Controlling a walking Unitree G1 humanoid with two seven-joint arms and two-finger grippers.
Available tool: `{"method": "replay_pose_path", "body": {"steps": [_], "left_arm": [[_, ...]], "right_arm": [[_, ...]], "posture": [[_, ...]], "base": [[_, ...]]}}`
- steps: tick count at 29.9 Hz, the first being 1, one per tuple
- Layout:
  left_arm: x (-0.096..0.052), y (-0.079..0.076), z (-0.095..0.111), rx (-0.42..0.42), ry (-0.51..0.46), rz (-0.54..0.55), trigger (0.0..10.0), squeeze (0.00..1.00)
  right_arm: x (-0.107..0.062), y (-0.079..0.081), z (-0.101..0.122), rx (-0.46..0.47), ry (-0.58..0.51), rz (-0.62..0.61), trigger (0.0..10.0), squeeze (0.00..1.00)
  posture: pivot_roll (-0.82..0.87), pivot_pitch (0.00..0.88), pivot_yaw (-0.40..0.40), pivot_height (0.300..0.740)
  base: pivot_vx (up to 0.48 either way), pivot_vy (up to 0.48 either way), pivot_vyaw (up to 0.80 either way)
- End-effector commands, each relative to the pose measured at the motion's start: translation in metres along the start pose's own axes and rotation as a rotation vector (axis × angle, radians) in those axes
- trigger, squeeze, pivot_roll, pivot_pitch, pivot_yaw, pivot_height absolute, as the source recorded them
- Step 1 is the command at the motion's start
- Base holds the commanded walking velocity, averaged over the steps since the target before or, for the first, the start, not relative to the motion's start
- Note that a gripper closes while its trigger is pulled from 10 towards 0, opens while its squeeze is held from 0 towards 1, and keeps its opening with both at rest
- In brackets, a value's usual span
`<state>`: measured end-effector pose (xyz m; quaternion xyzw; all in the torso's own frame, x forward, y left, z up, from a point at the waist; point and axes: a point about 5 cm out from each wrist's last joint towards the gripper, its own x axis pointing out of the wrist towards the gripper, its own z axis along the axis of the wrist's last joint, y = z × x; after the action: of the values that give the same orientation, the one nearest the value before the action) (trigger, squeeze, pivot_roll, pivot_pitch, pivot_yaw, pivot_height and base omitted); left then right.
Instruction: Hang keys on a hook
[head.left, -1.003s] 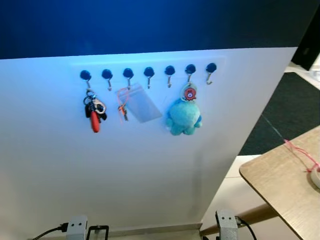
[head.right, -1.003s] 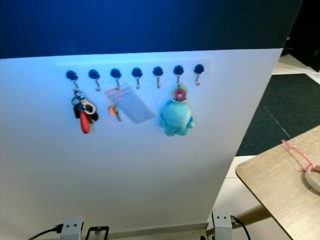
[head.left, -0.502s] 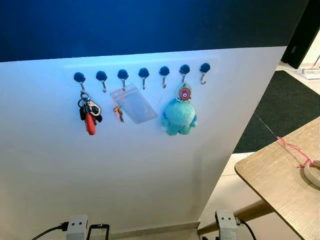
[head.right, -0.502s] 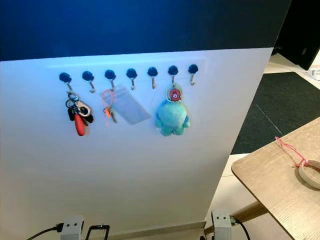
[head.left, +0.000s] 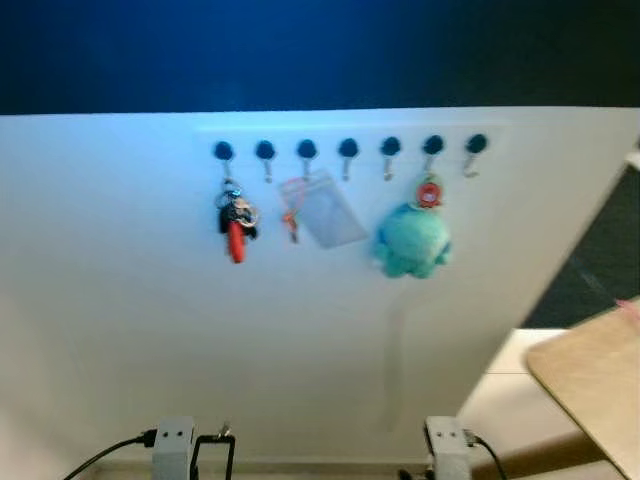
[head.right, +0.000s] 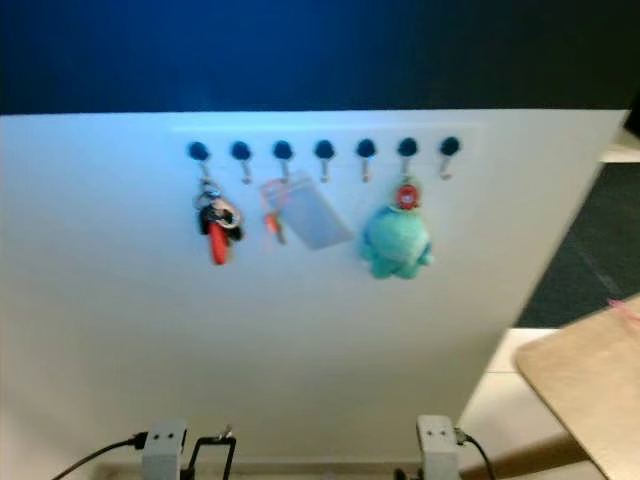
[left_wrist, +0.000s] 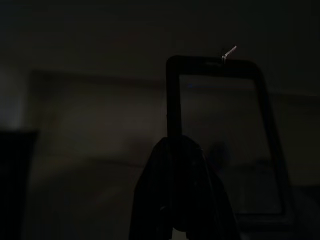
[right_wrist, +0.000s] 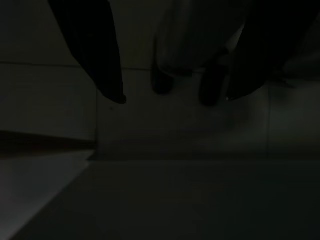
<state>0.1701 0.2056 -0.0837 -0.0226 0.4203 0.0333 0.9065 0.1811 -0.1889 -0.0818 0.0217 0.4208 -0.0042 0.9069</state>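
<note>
A bunch of keys with a red fob (head.left: 235, 220) hangs from the leftmost hook (head.left: 223, 152) in a row of blue-capped hooks on the white wall panel (head.left: 300, 330). Both arms hang low; their grey wrist blocks sit at the bottom edge, the left block (head.left: 172, 440) and the right block (head.left: 447, 440). In the dark left wrist view my left gripper (left_wrist: 182, 190) is a single dark mass, fingers together, with a black rectangular frame held in them. In the right wrist view my right gripper (right_wrist: 172, 97) is open over dim floor.
A clear badge holder (head.left: 325, 208) with an orange cord and a teal plush toy (head.left: 412, 240) hang from other hooks. A wooden table corner (head.left: 590, 380) juts in at the lower right, with dark carpet (head.left: 600, 270) behind it. The head views are blurred.
The whole picture has slid to the right and blurred, so the camera has turned left. The keys, badge holder and plush hang as before. The table is now at the right edge.
</note>
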Motion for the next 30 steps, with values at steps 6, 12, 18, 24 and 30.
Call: {"method": "replay_pose_path", "body": {"steps": [6,12,18,24,30], "left_arm": [[0.002,0.001,0.008,0.028,-0.022,0.006,10.0,0.0],[0.001,0.003,0.006,0.042,-0.019,0.007,10.0,0.0],[0.0,0.009,0.005,0.035,-0.016,0.015,10.0,0.0],[-0.004,0.018,-0.001,0.024,-0.008,0.024,10.0,0.0],[-0.005,0.019,-0.003,0.02,-0.009,0.025,10.0,0.0]], "right_arm": [[-0.001,0.0,-0.003,0.002,0.011,-0.002,10.0,0.0],[-0.001,0.0,-0.003,0.002,0.009,-0.002,10.0,0.0],[-0.001,0.001,-0.003,0.003,0.008,0.0,10.0,0.0],[-0.001,0.001,-0.004,0.003,0.009,0.001,10.0,0.0],[-0.001,0.001,-0.004,0.003,0.008,0.002,10.0,0.0]], "posture": [[0.04,0.046,0.016,0.74],[0.05,0.039,0.017,0.74],[0.04,0.035,0.018,0.74],[0.04,0.035,0.017,0.74],[0.05,0.037,0.016,0.74]], "base": [[0.0,0.0,0.0],[0.0,0.0,0.0],[0.0,0.0,0.0],[0.0,0.141,0.0],[0.0,0.342,0.0]]}}
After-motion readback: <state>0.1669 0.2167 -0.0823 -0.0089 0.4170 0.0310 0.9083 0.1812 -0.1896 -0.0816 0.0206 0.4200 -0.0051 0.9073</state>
